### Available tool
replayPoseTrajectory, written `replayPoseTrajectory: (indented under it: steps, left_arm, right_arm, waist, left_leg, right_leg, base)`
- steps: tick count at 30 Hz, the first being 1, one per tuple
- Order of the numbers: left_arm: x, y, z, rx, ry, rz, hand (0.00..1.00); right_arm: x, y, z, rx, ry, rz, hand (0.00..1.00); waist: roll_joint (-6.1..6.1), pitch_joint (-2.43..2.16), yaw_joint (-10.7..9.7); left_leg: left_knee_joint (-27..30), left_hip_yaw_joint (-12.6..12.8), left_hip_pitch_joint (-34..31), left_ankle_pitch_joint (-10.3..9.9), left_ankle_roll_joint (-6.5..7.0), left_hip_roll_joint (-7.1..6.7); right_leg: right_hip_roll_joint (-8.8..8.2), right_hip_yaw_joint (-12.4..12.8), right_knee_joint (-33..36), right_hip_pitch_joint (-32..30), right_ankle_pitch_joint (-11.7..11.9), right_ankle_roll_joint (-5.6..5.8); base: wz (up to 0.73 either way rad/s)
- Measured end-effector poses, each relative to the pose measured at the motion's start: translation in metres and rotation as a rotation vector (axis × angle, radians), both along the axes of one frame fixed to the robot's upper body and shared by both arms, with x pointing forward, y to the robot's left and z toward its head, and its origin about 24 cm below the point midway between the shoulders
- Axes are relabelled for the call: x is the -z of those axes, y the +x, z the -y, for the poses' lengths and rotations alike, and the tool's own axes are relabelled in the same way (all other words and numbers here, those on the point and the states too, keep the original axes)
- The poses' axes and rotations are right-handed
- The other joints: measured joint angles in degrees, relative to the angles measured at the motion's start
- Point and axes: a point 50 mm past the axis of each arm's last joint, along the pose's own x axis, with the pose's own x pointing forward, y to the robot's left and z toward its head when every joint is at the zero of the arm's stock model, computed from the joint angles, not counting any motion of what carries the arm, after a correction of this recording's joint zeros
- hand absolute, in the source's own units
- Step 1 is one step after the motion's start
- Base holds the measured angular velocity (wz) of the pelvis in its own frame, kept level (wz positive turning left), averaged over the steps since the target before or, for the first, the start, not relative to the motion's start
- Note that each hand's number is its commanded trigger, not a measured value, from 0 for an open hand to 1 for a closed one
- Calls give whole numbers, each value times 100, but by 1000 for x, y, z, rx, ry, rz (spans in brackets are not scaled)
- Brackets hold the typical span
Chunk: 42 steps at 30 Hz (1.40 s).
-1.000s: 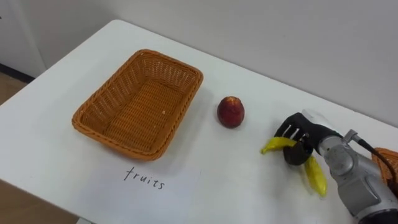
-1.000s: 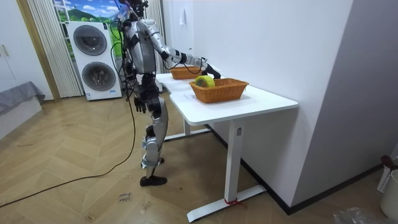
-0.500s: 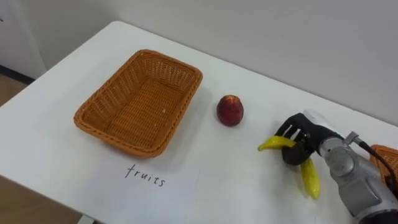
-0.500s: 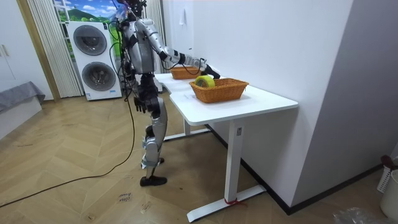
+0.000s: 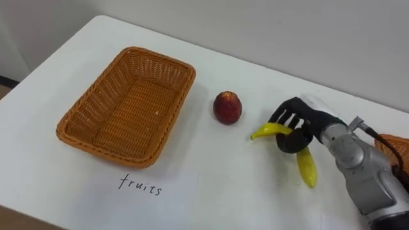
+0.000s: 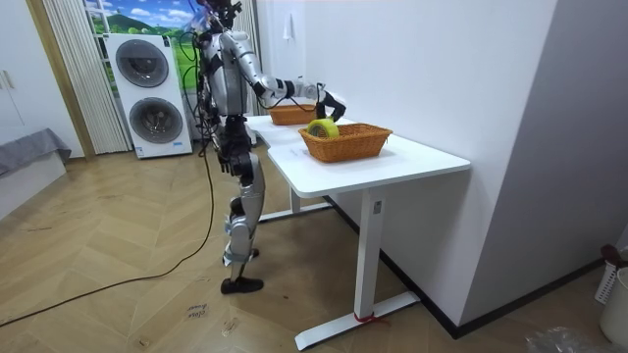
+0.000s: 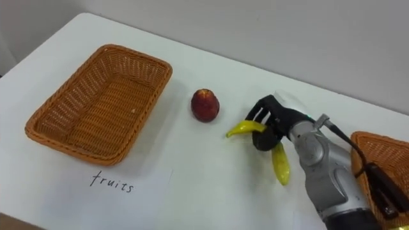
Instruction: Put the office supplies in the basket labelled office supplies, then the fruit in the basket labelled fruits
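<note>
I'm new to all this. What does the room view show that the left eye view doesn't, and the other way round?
The room view takes in the whole robot standing at the table's long side, with two stacked washing machines behind it and the wooden floor around it. The left eye view brings in a red fruit, the handwritten paper label, and the right hand curled round a banana. Both share the white table, the empty brown basket and the outstretched right arm.
</note>
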Motion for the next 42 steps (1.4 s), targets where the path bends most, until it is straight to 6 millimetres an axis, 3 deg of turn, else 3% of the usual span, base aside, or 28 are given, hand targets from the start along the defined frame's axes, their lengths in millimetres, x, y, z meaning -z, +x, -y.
replayPoseTrajectory:
  steps: [6, 8, 13, 18, 27, 32, 42]
  left_arm:
    - [3, -6, 4, -21, -9, -10, 0]
    - [3, -8, 5, -25, -5, -12, 0]
    - [4, -7, 6, -38, -8, 3, 0]
    - [7, -13, 12, -48, -24, -17, 0]
    - [9, -17, 17, -40, -34, -51, 0]
    - [9, -15, 16, -37, -30, -49, 0]
    - [8, -9, 15, -32, -28, -29, 0]
  right_arm:
    - [-42, 5, -12, -65, 31, 165, 100]
    - [-66, 8, -17, -88, 36, 259, 100]
    - [-99, 1, -25, -133, 62, 408, 100]
    - [-100, -1, -30, -152, 96, 410, 100]
    - [-93, 0, -50, -183, 274, 361, 100]
    - [-91, 5, -75, -274, 288, 332, 100]
    - [-77, 7, -89, -309, 393, 250, 100]
  waist:
    - [19, 10, -141]
    - [20, 10, -232]
    - [55, 20, -201]
    - [51, 6, -159]
    - [52, 10, 221]
    - [4, 3, 306]
    - [-141, 39, 646]
  left_leg:
    - [-95, 33, 117, 0, 0, -1]
    - [-95, 31, 106, 0, 0, -2]
    - [-93, 31, 150, 0, 0, 1]
    - [-80, 9, 196, 0, 0, -1]
    - [-45, -3, 166, 0, -3, 5]
    - [-11, -87, 92, 5, -8, -8]
    - [8, -218, 76, 9, -11, -17]
  right_leg:
    - [12, 231, -16, 71, 0, 0]
    - [13, 233, -17, 60, 0, 0]
    - [12, 239, -16, 92, 0, 1]
    - [10, 232, -17, 158, 0, 1]
    - [23, 210, 1, 184, 0, 0]
    - [16, 79, -2, 181, 0, 0]
    - [15, -87, -15, 192, 0, 1]
  base:
    - [-1]
    - [0]
    - [-2]
    - [0]
    - [-1]
    - [10]
    - [9]
